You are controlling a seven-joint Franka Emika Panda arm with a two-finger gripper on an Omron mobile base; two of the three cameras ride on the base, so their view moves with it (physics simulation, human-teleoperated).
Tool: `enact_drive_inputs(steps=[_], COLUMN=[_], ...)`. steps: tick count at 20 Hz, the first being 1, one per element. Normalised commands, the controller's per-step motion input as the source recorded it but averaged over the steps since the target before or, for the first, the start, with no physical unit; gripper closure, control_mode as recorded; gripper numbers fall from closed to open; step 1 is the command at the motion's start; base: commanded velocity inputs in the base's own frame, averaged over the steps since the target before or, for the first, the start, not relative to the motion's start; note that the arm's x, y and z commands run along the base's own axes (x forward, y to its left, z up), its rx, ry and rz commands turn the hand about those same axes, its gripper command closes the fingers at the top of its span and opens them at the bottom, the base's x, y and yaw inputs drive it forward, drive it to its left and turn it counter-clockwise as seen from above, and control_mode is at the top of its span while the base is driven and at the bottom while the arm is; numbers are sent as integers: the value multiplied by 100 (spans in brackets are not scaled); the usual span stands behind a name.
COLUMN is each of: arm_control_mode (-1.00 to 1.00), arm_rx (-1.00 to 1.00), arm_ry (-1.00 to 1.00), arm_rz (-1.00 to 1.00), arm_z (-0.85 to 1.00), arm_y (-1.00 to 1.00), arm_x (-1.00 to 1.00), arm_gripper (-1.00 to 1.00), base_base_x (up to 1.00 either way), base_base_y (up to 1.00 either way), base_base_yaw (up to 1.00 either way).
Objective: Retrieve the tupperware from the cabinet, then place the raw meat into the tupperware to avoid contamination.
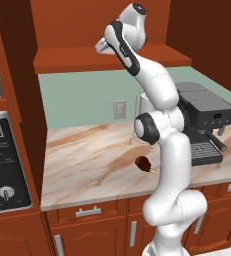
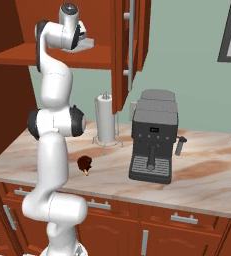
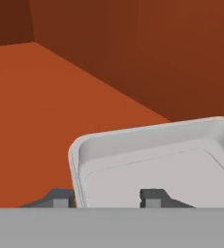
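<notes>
Reaching high into the open cabinet (image 2: 132, 45), the white arm holds its tool (image 3: 107, 197) at the tupperware (image 3: 157, 164), which lies flat on the cabinet shelf (image 3: 31, 126), near the shelf's back wall. In the hand view, one dark fingertip stands outside the tray's left wall and the other stands inside the tray, so the wall sits between them. The jaws look wide open around that wall, and do not press it yet.

The step in hand appears to be gripping the tray's rim. Doing it well likely means closing squarely on the thin wall, well clear of the rounded corner where fingers could slide off, then lifting slightly before drawing back, so the tray does not drag or tip on the shelf.

Down on the surface, the raw meat (image 1: 144, 163) lies near the front edge, just in front of the paper-towel roll (image 2: 105, 119) and left of the coffee machine (image 2: 154, 135).
</notes>
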Motion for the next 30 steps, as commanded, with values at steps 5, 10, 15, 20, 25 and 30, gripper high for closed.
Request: enact_drive_inputs(steps=[5,10,15,20,25,30], arm_control_mode=[-100,-100,-100,-100,-100,-100], arm_rx=[-1,0,0,0,0,0], arm_ry=[6,1,0,0,0,0], arm_rz=[4,0,0,0,0,0], arm_z=[-16,-1,0,0,0,0], arm_y=[7,1,0,0,0,1], arm_x=[3,0,0,0,-3,-11], arm_gripper=[100,100,100,100,100,100], base_base_x=[0,0,0,0,0,0], base_base_y=[0,0,0,0,0,0], base_base_yaw=[0,0,0,0,0,0])
